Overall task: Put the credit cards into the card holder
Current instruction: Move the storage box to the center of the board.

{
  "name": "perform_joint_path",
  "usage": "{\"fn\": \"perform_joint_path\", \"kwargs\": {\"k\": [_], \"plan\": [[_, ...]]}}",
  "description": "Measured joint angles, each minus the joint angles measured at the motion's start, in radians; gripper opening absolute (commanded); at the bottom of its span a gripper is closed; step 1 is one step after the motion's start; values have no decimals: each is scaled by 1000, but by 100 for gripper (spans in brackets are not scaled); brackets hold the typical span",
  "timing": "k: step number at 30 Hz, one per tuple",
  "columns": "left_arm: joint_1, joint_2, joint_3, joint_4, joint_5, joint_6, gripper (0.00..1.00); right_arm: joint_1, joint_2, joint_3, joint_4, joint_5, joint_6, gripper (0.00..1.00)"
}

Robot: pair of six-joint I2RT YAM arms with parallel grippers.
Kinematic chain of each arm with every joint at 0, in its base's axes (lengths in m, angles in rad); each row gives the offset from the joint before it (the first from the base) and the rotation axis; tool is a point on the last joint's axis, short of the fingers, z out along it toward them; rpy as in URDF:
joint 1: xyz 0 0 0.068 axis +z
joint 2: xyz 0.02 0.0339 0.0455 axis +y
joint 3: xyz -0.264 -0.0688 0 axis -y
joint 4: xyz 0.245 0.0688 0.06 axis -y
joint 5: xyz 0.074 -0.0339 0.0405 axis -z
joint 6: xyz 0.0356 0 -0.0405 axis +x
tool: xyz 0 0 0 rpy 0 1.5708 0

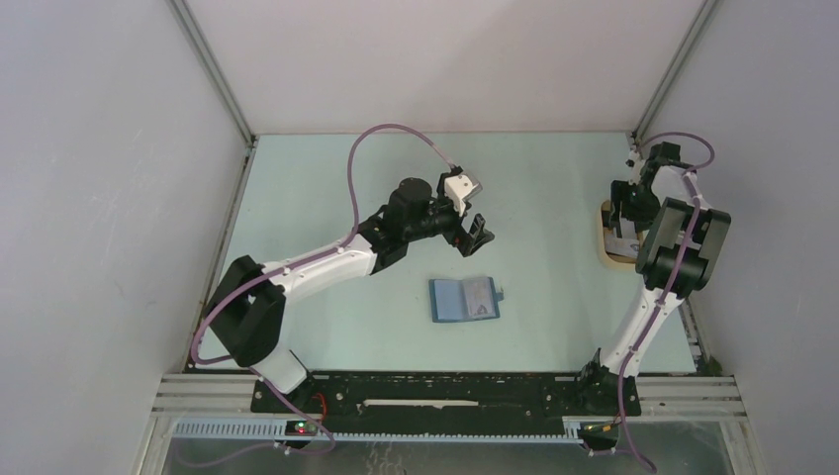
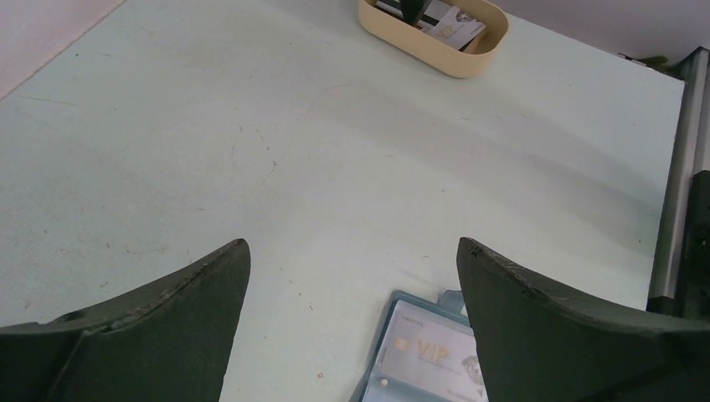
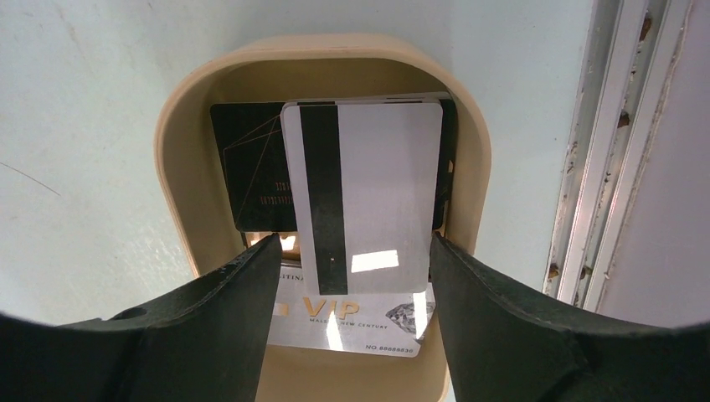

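We counted at least four thin plastic credit cards point(image 3: 352, 325) in one beige oval tray point(image 3: 172, 151) at the tabletop's right edge. The right gripper point(image 3: 356, 243) stood open around the white black-striped card point(image 3: 381, 184), at its long edges. One teal folding card holder point(image 1: 464, 299) lay open mid-tabletop with another card point(image 2: 423, 352) inside. The left gripper point(image 2: 352, 247) gaped, empty. The pale green tabletop point(image 1: 326, 188) stood between white walls point(image 1: 435, 59).

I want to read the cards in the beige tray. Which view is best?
Right wrist: it looks straight into the tray, with the striped card between the right gripper's fingers, above a black card and a VIP card. Left wrist shows distant card corners; top external: the arm mostly hides them.
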Motion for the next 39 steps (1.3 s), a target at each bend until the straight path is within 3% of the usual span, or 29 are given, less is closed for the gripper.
{"fn": "perform_joint_path", "kwargs": {"k": [39], "plan": [[0, 18, 0, -25, 8, 0, 98, 14, -3, -6, 7, 51, -19, 65]]}}
